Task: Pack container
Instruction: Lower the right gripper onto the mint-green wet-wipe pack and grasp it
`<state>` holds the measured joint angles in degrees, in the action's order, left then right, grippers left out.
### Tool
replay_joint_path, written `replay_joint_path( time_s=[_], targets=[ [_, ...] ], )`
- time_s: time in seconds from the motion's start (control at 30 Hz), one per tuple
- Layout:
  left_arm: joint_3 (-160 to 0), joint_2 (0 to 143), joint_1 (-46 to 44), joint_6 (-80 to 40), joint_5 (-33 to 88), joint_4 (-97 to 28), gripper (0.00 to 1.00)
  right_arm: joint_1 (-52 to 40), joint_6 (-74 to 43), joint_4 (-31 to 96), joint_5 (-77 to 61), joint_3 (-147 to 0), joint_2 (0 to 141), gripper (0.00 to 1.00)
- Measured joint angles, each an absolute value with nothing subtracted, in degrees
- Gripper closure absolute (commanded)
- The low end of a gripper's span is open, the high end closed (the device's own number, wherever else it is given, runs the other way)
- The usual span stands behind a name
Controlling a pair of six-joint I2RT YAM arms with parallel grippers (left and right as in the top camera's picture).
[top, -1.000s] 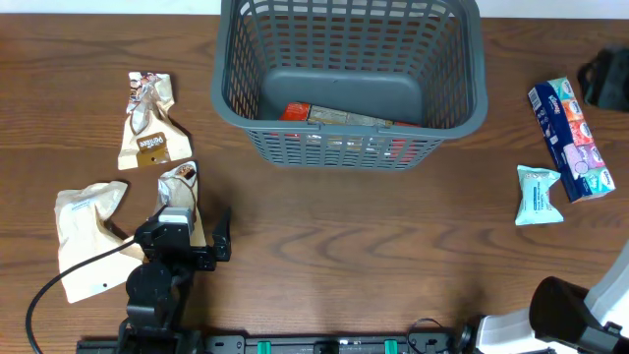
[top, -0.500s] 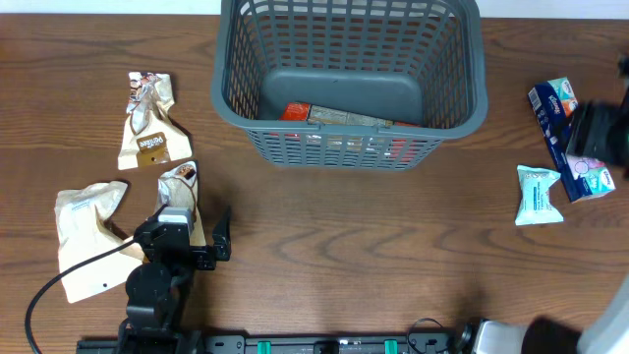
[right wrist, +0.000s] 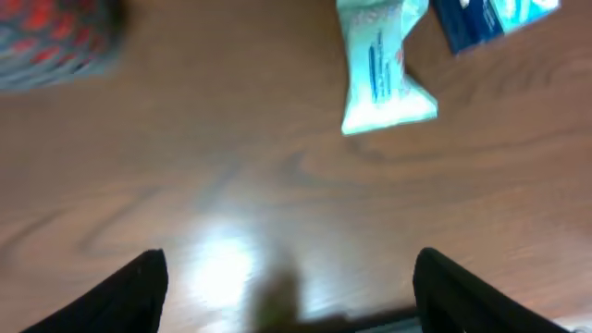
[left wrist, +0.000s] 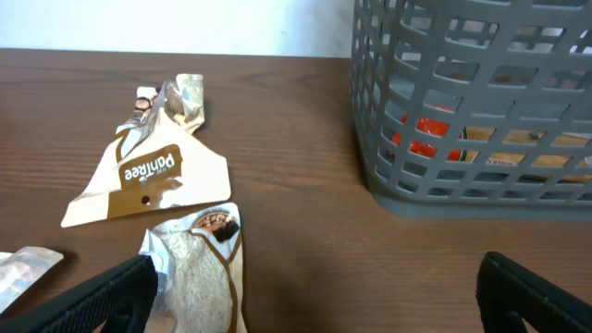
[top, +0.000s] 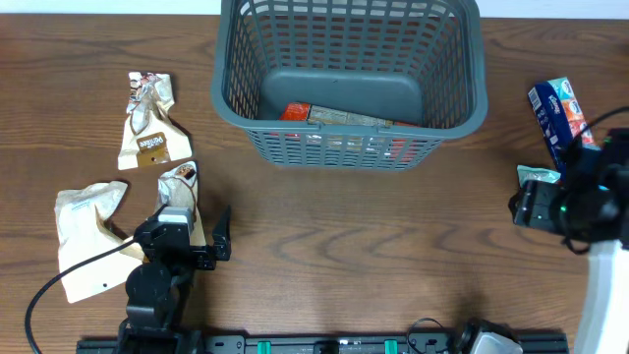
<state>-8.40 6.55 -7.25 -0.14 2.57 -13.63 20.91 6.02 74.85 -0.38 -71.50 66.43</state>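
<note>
The container is a dark grey slotted basket at the back centre, also in the left wrist view. Red and beige packets lie on its floor. My left gripper is open low over the table. Its left finger is beside a small beige packet. My right gripper is open and empty, above the table. It partly covers a light teal tissue pack.
A brown-and-white packet and a large beige packet lie at the left. A blue tissue box lies at the right, behind the teal pack. A cable runs off my left arm.
My right arm has moved in from the right edge to hover over the teal tissue pack. My left arm and all the packets have not moved.
</note>
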Motion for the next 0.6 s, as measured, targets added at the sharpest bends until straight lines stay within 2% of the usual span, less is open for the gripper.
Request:
replay_joint_path(
  time_s=[0.3,0.4,0.6],
  targets=[
    [-8.4,6.57,-7.25,-0.16,2.57,-13.63,0.02,23.83,12.95,61.08,1.72,-66.26,80.53,0.18],
    [-8.4,6.57,-7.25,-0.14,2.57,-13.63,0.01,24.51,14.37,56.71,2.0,-66.22,84.99,0.1],
    [-8.4,6.61,-7.25,-0.16,2.57,-13.63,0.01,25.82,16.01,48.49,2.22,-66.19,91.0,0.06]
  ],
)
